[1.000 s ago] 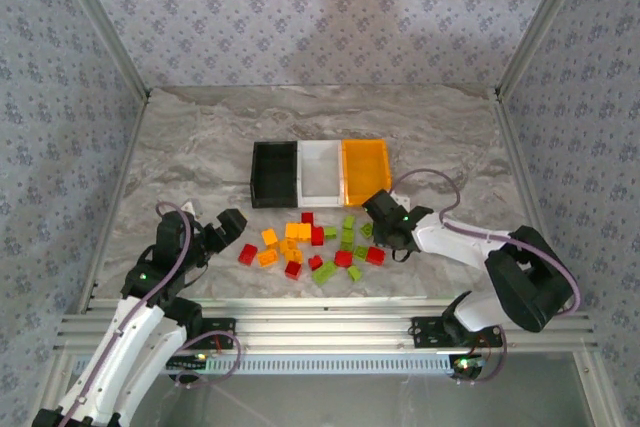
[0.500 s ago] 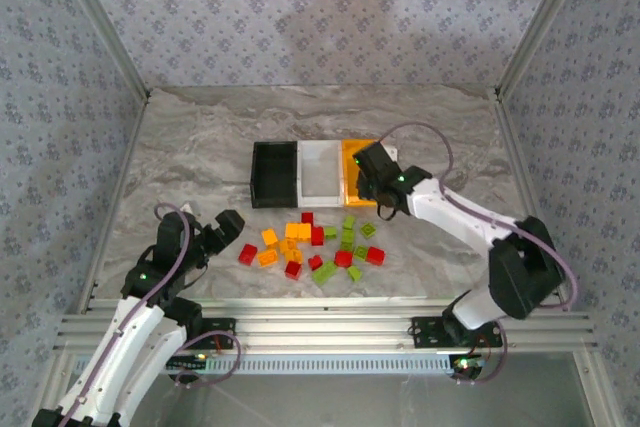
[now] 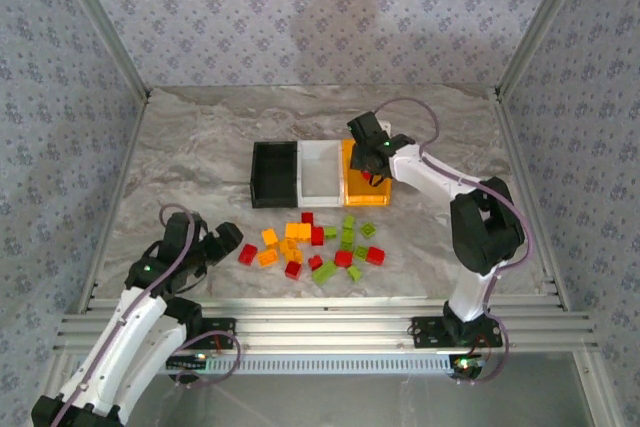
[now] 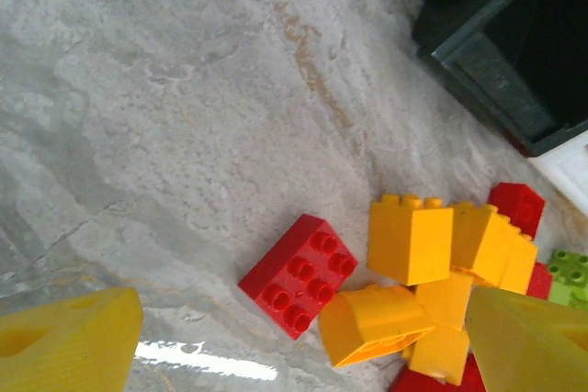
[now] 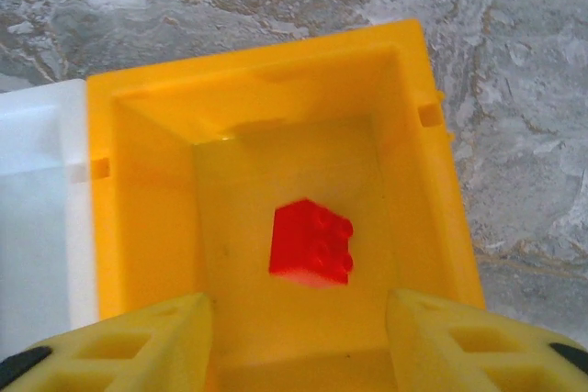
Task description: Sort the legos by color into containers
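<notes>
Right end effector (image 5: 296, 341) half-parted above orange bin (image 5: 257, 75); red lego (image 5: 312, 243) loose inside. Left end effector (image 4: 303, 332) wide over second red lego (image 4: 299, 274): likely light, rigid, slick; pinch flat sides.

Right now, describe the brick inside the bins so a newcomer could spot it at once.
Find the row of three joined bins mid-table: black, white, orange-yellow. Inside the orange-yellow bin at the right end lies one red brick. The other bricks lie loose on the table.
</notes>
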Controlling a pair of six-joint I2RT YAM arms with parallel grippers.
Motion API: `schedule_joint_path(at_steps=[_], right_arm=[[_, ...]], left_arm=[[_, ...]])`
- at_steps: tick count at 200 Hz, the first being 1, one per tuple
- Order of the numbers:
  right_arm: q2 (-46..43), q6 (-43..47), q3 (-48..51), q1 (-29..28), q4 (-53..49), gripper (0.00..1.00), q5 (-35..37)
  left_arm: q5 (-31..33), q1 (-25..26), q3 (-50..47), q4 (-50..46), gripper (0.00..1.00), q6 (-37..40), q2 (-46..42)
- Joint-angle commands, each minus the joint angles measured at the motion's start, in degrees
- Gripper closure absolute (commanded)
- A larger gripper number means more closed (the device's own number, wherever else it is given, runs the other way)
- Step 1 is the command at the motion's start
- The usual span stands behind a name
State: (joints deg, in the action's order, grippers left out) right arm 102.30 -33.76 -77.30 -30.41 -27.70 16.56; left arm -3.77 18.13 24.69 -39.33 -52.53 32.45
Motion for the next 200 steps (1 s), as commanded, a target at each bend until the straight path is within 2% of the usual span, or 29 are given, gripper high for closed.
schedule_joint_path(at_steps=[1, 35, 68, 96, 154, 172, 200], right_arm=[[-3.59, 0.14, 0.31, -0.28, 0.46, 0.43, -0.72], [-10.05, -0.32, 8.33, -2.62, 4.52, 0.42, -0.65], [-13.99, -1.87, 17.43, -3.60, 8.16, 0.41, -1.27], [-15.75, -3.54, 21.19, -3.69, 9.22, 0.41, -1.30], [-17.23, -4.08, 25.31, -3.28, 11.19, 0.41, -1.69], [-17.17, -4.30, 25.86, -3.21, 11.83, 0.41, -1.87], [-17.18, -4.39, 25.89, -3.21, 11.56, 0.41, -1.88]], left_arm=[[-0.20, 0.32, 2.13, -3.09, 0.10, 2.45, 0.59], [-1.76, 0.97, 0.84, -4.20, 0.18, 3.67, 2.15], [-1.63, 5.21, -2.86, 1.01, 0.20, 2.35, 5.24], [2.20, 10.42, -1.39, 4.98, 0.22, 2.25, 10.41], [12.68, 22.81, 6.16, 5.94, 0.25, 5.52, 18.89], [16.34, 24.31, 9.39, 5.90, 0.25, 7.45, 24.06], [17.23, 24.32, 13.15, 9.56, 0.25, 8.26, 31.98]])
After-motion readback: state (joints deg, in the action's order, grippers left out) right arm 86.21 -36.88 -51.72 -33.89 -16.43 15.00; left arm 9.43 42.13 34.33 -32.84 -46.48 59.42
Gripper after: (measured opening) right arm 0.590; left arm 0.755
